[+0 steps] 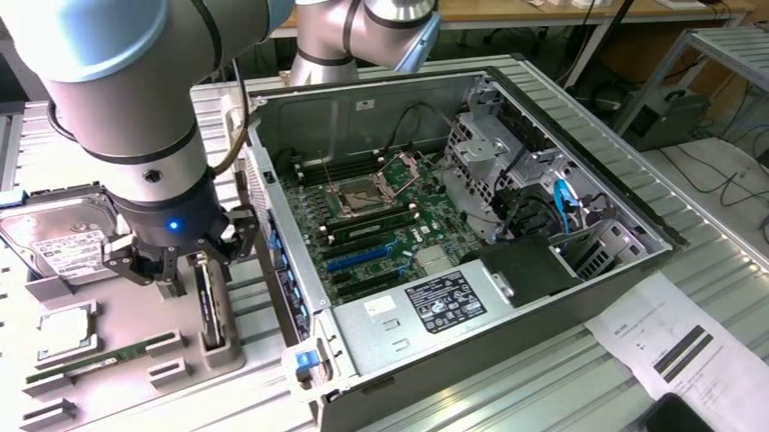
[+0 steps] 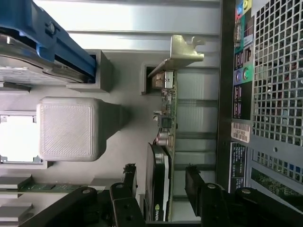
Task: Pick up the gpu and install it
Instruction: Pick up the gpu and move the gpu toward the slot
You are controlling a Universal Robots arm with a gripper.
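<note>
The gpu (image 1: 212,306) stands on its edge in a slot of the grey fixture, just to the exterior view's left of the open computer case (image 1: 481,225). It is a thin card with a black face. In the wrist view the gpu (image 2: 166,109) shows a green board edge, a black cooler and a silver bracket (image 2: 182,54) at its far end. My gripper (image 1: 202,267) hangs right over the card. The gripper (image 2: 161,182) is open, and its black fingers (image 2: 129,177) straddle the card with a gap on each side. Nothing is held.
On the grey fixture (image 1: 121,396) lie a silver hard drive (image 1: 60,238), a square chip tray (image 1: 67,326) and a green RAM stick (image 1: 103,360). The case's rear panel (image 2: 274,94) stands close beside the card. A printed sheet (image 1: 673,337) lies at the exterior view's right.
</note>
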